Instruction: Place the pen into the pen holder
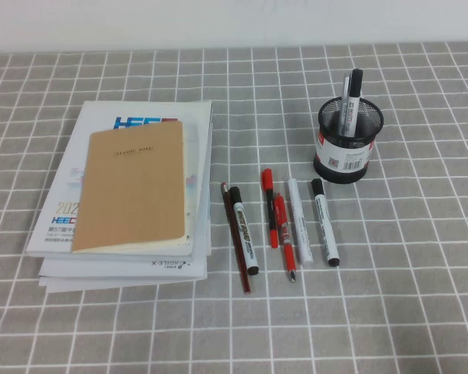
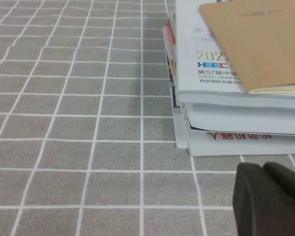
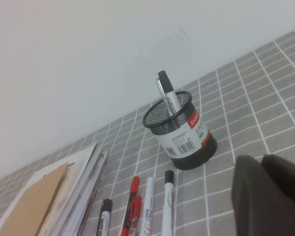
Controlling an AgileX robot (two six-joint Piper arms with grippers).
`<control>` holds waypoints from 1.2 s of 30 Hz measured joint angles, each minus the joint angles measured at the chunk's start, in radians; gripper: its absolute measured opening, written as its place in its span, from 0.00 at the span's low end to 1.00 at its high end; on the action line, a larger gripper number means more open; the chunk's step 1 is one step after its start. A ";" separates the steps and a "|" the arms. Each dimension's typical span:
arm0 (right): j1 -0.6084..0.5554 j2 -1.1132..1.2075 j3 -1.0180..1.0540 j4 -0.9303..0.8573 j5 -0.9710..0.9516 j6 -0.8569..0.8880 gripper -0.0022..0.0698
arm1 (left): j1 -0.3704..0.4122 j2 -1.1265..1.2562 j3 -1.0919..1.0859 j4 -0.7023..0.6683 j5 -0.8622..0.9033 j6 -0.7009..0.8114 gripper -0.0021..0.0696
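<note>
Each wrist view catches only a dark corner of its gripper, left gripper [image 2: 270, 199] beside the book stack [image 2: 236, 78], right gripper [image 3: 268, 196] near the pen holder [image 3: 179, 130]; both grippers are shut. The pen [image 1: 351, 97] stands upright inside the pen holder, its lower barrel hidden behind mesh.

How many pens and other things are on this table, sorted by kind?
Pens and markers lying flat: 6
Marker and silver pen standing in the pen holder: 2
Pen holder: 1
Brown notebook: 1
Booklet stack under it: 1
Left gripper, beside the stack: 1
Right gripper, facing the holder: 1
Total: 13
</note>
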 joint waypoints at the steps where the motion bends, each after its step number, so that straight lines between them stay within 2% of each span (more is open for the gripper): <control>1: 0.000 0.000 0.000 0.000 0.000 0.000 0.01 | 0.000 0.000 0.000 0.000 0.000 0.000 0.02; 13: 0.000 0.000 0.000 0.074 0.000 0.000 0.01 | 0.000 0.000 0.000 0.000 0.000 0.000 0.02; 21: 0.000 0.000 0.000 0.234 0.000 0.000 0.01 | 0.000 0.000 0.000 0.000 0.000 0.000 0.02; 31: 0.000 0.000 0.000 0.260 0.049 -0.002 0.01 | 0.000 0.000 0.000 0.000 0.000 0.000 0.02; 36: 0.000 0.077 -0.117 0.172 0.045 -0.002 0.01 | 0.000 0.000 0.000 0.000 0.000 0.000 0.02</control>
